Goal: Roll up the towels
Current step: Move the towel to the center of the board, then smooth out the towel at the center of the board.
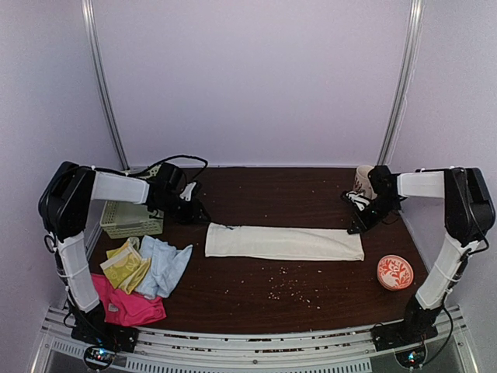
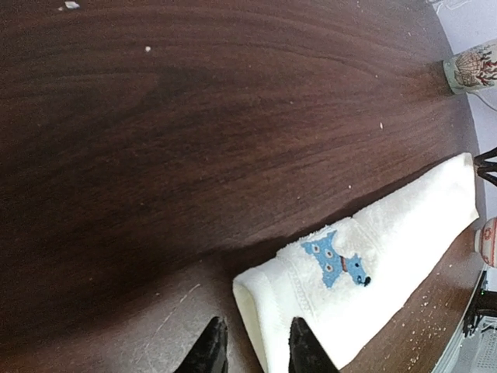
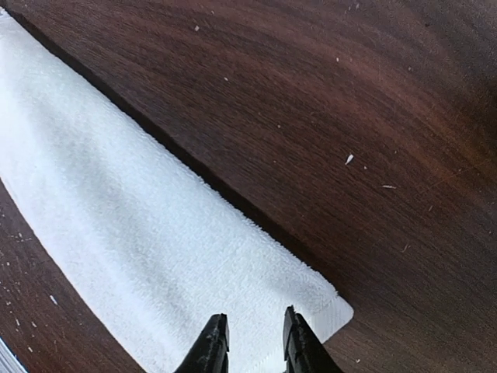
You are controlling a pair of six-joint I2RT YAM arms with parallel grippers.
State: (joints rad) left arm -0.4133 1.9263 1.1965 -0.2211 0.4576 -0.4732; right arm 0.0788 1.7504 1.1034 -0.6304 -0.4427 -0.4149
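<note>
A cream-white towel [image 1: 283, 242] lies folded into a long flat strip across the middle of the table. Its left end carries a small blue dog patch [image 2: 338, 260]. My left gripper [image 1: 198, 214] hovers at that end, open, and the folded edge [image 2: 256, 311] shows between its black fingertips [image 2: 211, 350]. My right gripper [image 1: 357, 224] is open over the strip's right end [image 3: 155, 233], holding nothing. A pale blue towel [image 1: 165, 264], a yellow-green patterned one [image 1: 126, 264] and a hot-pink one [image 1: 128, 305] lie crumpled at the front left.
A pale green slotted basket [image 1: 130, 220] stands at the left edge behind the heap. A patterned mug [image 1: 364, 180] sits at the back right. An orange round object [image 1: 395, 272] lies at the right front. Crumbs [image 1: 283, 291] dot the dark wood.
</note>
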